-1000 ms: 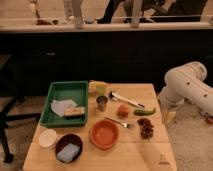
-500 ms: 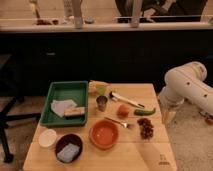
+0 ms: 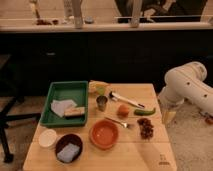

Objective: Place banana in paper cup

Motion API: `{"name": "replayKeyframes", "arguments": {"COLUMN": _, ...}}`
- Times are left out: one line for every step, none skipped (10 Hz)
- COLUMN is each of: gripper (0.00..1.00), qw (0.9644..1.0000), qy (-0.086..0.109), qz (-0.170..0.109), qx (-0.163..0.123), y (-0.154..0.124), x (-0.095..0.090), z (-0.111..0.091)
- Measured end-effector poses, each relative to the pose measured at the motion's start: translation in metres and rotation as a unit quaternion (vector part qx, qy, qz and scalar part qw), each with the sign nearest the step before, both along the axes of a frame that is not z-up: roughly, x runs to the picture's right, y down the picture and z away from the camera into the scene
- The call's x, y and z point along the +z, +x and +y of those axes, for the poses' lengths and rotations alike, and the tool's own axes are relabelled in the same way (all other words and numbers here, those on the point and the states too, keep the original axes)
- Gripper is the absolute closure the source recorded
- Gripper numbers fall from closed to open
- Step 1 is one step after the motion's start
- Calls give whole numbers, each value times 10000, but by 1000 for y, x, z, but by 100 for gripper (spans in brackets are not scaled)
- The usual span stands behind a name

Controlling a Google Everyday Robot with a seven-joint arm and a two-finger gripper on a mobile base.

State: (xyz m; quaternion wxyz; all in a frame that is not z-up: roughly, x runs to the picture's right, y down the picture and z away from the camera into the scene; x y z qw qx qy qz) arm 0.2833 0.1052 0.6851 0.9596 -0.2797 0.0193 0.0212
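Gripper: the gripper [image 3: 168, 116] hangs high just outside the right edge of the desk [image 3: 131, 156], well apart from everything on it.
Jaws: I cannot tell whether they are spread or pressed together; the task's fruit is not in them.
Banana: the banana [image 3: 125, 99] lies flat near the middle of the far edge, just right of the green tray, not yet picked up.
Paper cup: the paper cup [image 3: 48, 138] stands at the near-left corner, well apart from the banana.
Wrong pick: the metal cup stands just beside the banana on the near side, so a slightly off descent would likely catch it.
Slip: the banana looks smooth and curved, so a pinch near one end would probably let it swing or roll out.
Carry path: the way runs diagonally across the desk past the metal cup [image 3: 101, 103] and the green tray, and a low carry could knock the metal cup over.
Wrong target: the dark bowl [image 3: 68, 147] sits just beside the paper cup, so a release slightly to the right would land there.
Fit: the banana is longer than the cup is wide, so dropped flat it may tip the light cup or tumble off the near edge.
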Motion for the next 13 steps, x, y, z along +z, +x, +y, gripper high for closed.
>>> {"name": "replayKeyframes", "arguments": {"gripper": 20, "qw": 10000, "qy": 0, "qz": 0, "qx": 0, "y": 0, "x": 0, "z": 0}}
{"name": "replayKeyframes", "arguments": {"gripper": 20, "qw": 10000, "qy": 0, "qz": 0, "qx": 0, "y": 0, "x": 0, "z": 0}}
{"name": "replayKeyframes", "arguments": {"gripper": 20, "qw": 10000, "qy": 0, "qz": 0, "qx": 0, "y": 0, "x": 0, "z": 0}}
{"name": "replayKeyframes", "arguments": {"gripper": 20, "qw": 10000, "qy": 0, "qz": 0, "qx": 0, "y": 0, "x": 0, "z": 0}}
{"name": "replayKeyframes", "arguments": {"gripper": 20, "qw": 10000, "qy": 0, "qz": 0, "qx": 0, "y": 0, "x": 0, "z": 0}}
{"name": "replayKeyframes", "arguments": {"gripper": 20, "qw": 10000, "qy": 0, "qz": 0, "qx": 0, "y": 0, "x": 0, "z": 0}}
{"name": "replayKeyframes", "arguments": {"gripper": 20, "qw": 10000, "qy": 0, "qz": 0, "qx": 0, "y": 0, "x": 0, "z": 0}}
{"name": "replayKeyframes", "arguments": {"gripper": 20, "qw": 10000, "qy": 0, "qz": 0, "qx": 0, "y": 0, "x": 0, "z": 0}}
{"name": "replayKeyframes", "arguments": {"gripper": 20, "qw": 10000, "qy": 1, "qz": 1, "qx": -1, "y": 0, "x": 0, "z": 0}}
{"name": "replayKeyframes", "arguments": {"gripper": 20, "qw": 10000, "qy": 1, "qz": 1, "qx": -1, "y": 0, "x": 0, "z": 0}}
{"name": "replayKeyframes", "arguments": {"gripper": 20, "qw": 10000, "qy": 1, "qz": 1, "qx": -1, "y": 0, "x": 0, "z": 0}}
{"name": "replayKeyframes", "arguments": {"gripper": 20, "qw": 10000, "qy": 0, "qz": -4, "qx": 2, "y": 0, "x": 0, "z": 0}}
{"name": "replayKeyframes", "arguments": {"gripper": 20, "qw": 10000, "qy": -4, "qz": -55, "qx": 15, "y": 1, "x": 0, "z": -1}}
